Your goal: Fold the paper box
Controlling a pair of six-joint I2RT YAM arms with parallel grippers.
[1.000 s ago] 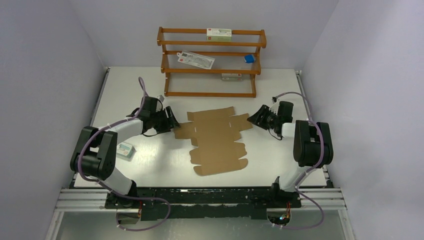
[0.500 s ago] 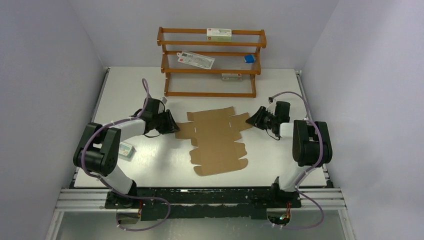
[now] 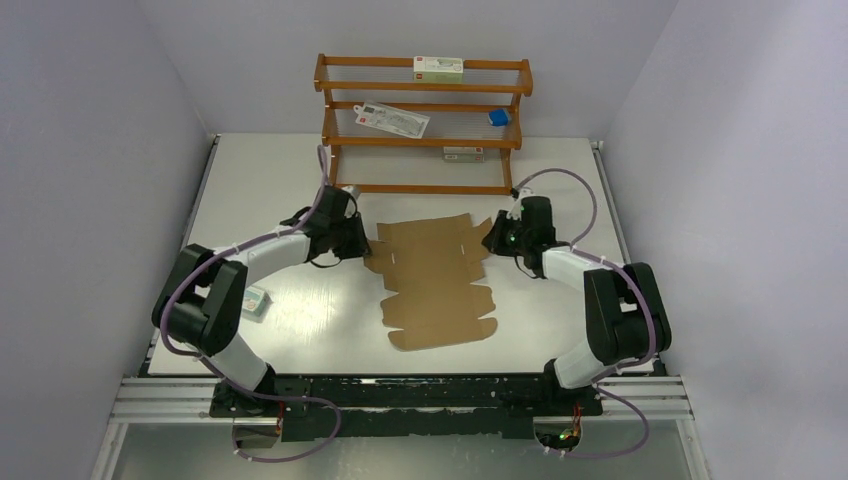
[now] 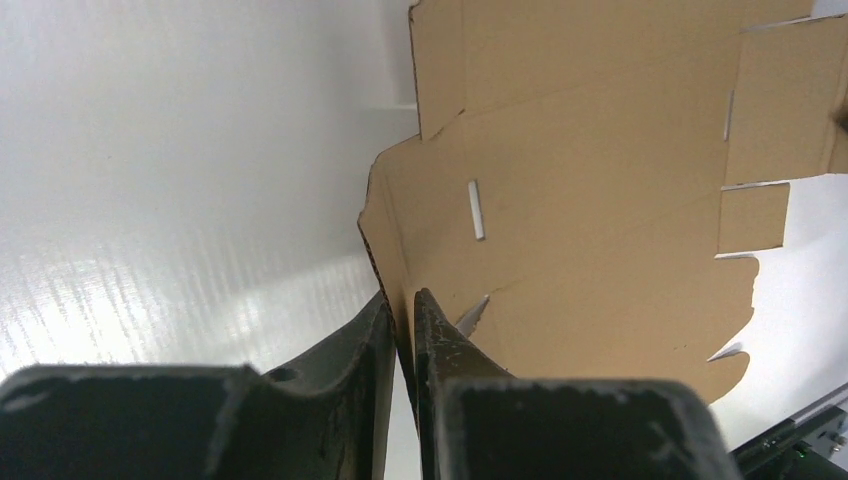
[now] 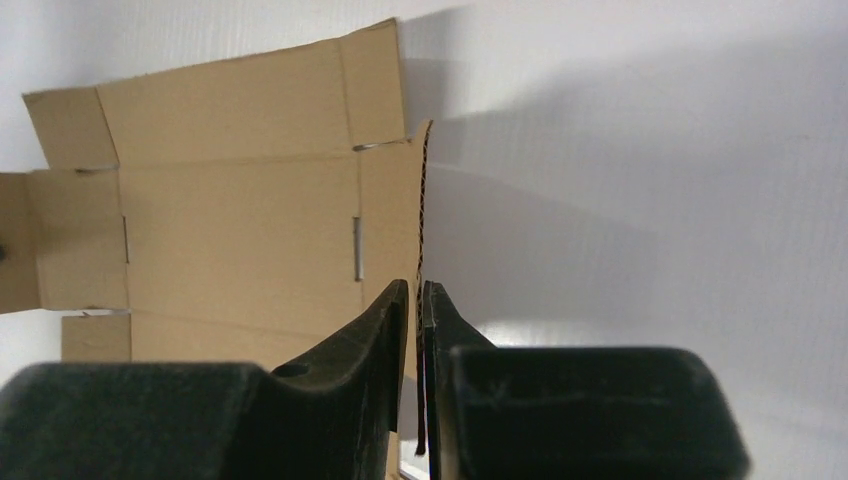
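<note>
The paper box [image 3: 435,280] is a flat brown die-cut cardboard sheet with flaps and slots, lying mid-table. My left gripper [image 3: 362,243] is at its left side flap and shut on that flap's edge; in the left wrist view the flap [image 4: 395,240] stands up between the black fingers [image 4: 445,345]. My right gripper [image 3: 492,236] is at the opposite right flap, shut on its edge; the right wrist view shows the thin corrugated edge [image 5: 422,200] raised and running between the fingers [image 5: 385,320]. The sheet's near half lies flat.
A wooden rack [image 3: 422,125] stands behind the sheet, holding white printed cartons [image 3: 438,66] and a small blue block [image 3: 498,117]. Another small white carton [image 3: 250,300] lies on the table [image 3: 260,180] beside my left arm. Walls enclose both sides.
Both grippers moved inward onto the sheet's side flaps and closed on them. Both flaps now stand raised, and the sheet's left edge sits slightly further right.
</note>
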